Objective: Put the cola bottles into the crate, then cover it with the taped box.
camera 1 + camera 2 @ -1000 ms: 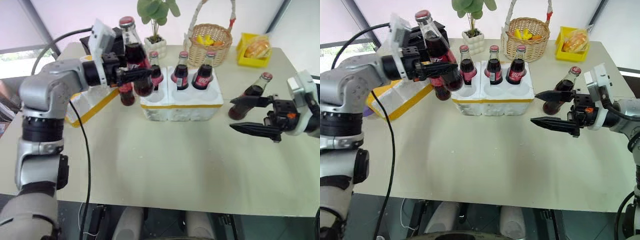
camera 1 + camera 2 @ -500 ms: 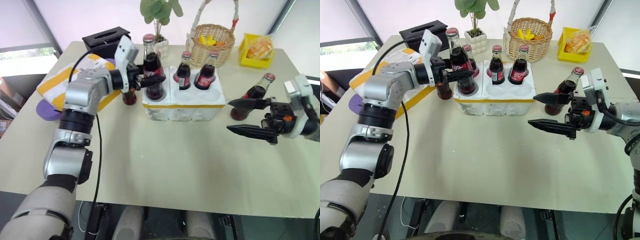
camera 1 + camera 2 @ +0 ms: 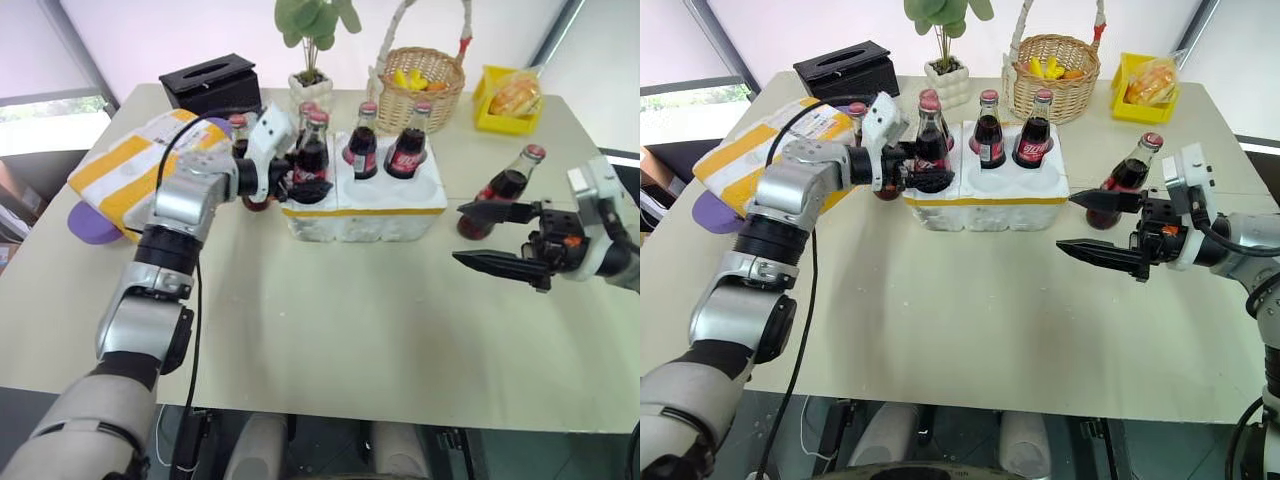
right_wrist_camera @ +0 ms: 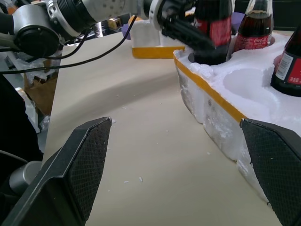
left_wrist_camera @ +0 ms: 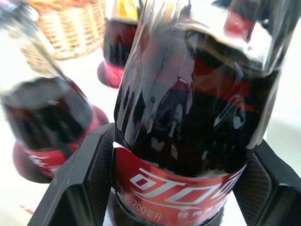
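Left hand (image 3: 923, 170) is clamped on a cola bottle (image 3: 931, 140); in the left wrist view both fingers (image 5: 89, 174) are pressed against the bottle's (image 5: 188, 117) sides at label height. The bottle is held upright w/ its base in the front-left well of the crate (image 3: 985, 195), close to the crate's left edge. Three more bottles are seated in the back row: one (image 3: 929, 100) directly behind the held one, one at centre (image 3: 988, 128), one at right (image 3: 1034, 130). Front-centre and front-right wells are seen open. A fifth bottle (image 3: 859, 122) stands on the tabletop (image 3: 970, 320) just left of the crate, behind the left forearm. The taped box (image 3: 765, 150) lies further left, near the tabletop's left edge, tilted.

Right hand (image 3: 1090, 224) is released, fingers spread wide, held level above the tabletop to the right of the crate, apart from it. The sixth bottle (image 3: 1128, 178) stands just behind its far finger; contact cannot be told.

Wide bare tabletop is available in front of the crate, up to the near edge. The far edge is occupied by a black tissue box (image 3: 845, 70), a plant pot (image 3: 948, 80), a wicker basket (image 3: 1055, 65) and a yellow tray (image 3: 1145, 95).
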`<state>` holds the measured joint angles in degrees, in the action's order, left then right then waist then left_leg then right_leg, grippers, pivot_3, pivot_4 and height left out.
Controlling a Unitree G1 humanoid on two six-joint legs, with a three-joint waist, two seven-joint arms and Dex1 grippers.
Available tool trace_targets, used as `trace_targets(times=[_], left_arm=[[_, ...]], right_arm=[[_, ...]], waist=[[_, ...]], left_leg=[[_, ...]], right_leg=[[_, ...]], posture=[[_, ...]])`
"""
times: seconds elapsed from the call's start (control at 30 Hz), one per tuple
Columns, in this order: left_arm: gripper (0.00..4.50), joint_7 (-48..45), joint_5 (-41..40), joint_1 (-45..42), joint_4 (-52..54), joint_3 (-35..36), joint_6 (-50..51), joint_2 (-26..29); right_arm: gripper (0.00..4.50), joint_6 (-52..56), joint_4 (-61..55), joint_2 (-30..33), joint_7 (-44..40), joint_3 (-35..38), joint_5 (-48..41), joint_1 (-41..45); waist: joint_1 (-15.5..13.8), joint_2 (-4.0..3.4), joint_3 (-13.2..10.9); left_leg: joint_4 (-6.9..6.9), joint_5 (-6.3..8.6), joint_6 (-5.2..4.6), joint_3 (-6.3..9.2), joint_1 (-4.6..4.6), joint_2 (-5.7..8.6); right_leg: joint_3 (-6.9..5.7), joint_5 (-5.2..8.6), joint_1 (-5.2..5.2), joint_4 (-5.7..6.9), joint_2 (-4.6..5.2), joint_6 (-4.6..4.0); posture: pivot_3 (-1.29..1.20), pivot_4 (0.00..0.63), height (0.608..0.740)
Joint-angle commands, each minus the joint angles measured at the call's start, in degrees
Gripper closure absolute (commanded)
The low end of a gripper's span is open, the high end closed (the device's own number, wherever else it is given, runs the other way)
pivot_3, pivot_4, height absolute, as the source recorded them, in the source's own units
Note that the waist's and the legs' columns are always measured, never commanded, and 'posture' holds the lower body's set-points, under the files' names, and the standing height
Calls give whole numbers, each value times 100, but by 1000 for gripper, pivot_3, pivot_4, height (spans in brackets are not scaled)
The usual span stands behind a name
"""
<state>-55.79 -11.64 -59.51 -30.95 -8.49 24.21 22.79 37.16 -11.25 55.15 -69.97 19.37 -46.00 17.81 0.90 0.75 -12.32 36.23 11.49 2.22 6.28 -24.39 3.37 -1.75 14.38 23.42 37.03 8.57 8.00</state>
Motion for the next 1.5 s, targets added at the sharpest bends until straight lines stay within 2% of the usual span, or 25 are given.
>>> trace_targets(times=[0.03,0.1,0.17,0.2,0.23,0.4,0.57,0.73,0.87,1.0,1.1,1.23,1.5], left_arm=[[1695,194,92,39,33,127,-190,-37],[1695,256,100,88,24,152,-184,-74],[658,356,114,125,-3,181,-186,-100],[240,385,87,158,-4,216,-180,-114],[16,401,60,190,16,243,-167,-120],[16,469,-77,431,586,372,81,-35],[16,548,-315,811,1779,625,657,301],[16,659,-818,1344,3389,1170,1478,896],[16,958,-1007,2228,4597,1820,1966,1515],[16,1395,-1221,2904,5218,2396,2335,1660],[16,1819,-1287,3274,5369,2758,2512,1571],[16,2311,-1239,3374,5146,2864,2429,1377],[16,2542,-895,2793,3537,2421,1386,1004]], right_arm=[[0,-121,-114,-9,96,219,-104,193],[0,-113,-79,-9,145,234,-114,244],[0,-100,-53,5,165,239,-130,290],[0,-87,-44,15,170,240,-140,305],[0,-73,-38,28,171,237,-143,312],[0,-102,48,60,142,178,-95,351],[0,-126,142,32,103,50,-38,463],[0,-138,231,-12,53,-97,9,605],[0,-179,375,-32,-5,-224,82,754],[0,-198,466,-42,-51,-307,135,834],[0,-203,512,-53,-66,-360,174,901],[0,-216,566,-52,-99,-411,217,978],[0,-175,436,-110,-15,-383,178,979]], waist=[[3,0,0],[-9,0,0],[-14,0,0],[-14,-1,1],[-15,0,1],[-10,-1,1],[5,-1,1],[-8,-1,1],[18,-3,2],[-34,-3,2],[-42,-2,3],[-42,-1,3],[-38,0,4]], left_leg=[[0,0,0,0,0,-1],[1,0,0,0,1,-1],[2,0,0,0,0,-1],[3,0,0,0,1,0],[3,0,0,0,2,0],[4,0,0,1,3,0],[2,-1,0,1,3,0],[1,-1,0,1,2,-2],[-5,0,1,-6,11,-4],[-2,-1,1,-1,10,-6],[6,-2,3,-2,10,-6],[5,-2,3,-1,13,-6],[5,-3,5,-2,12,-4]], right_leg=[[0,0,0,2,0,0],[0,0,0,2,0,0],[0,0,-1,2,0,0],[0,0,-2,2,1,0],[0,0,-4,2,1,0],[0,-1,-5,2,1,0],[1,-1,-3,3,0,-1],[2,-1,-1,3,0,-1],[10,0,-5,0,0,-2],[8,-1,-5,3,-3,-4],[7,-3,-11,-1,-1,-5],[7,-4,-13,-1,-2,-7],[6,-5,-12,0,-3,-8]], posture=[[0,150,740],[0,150,740],[0,150,740],[0,150,740],[0,150,740],[0,150,740],[0,150,740],[0,150,740],[0,150,740],[0,150,740],[0,150,740],[0,150,740],[0,150,740]])
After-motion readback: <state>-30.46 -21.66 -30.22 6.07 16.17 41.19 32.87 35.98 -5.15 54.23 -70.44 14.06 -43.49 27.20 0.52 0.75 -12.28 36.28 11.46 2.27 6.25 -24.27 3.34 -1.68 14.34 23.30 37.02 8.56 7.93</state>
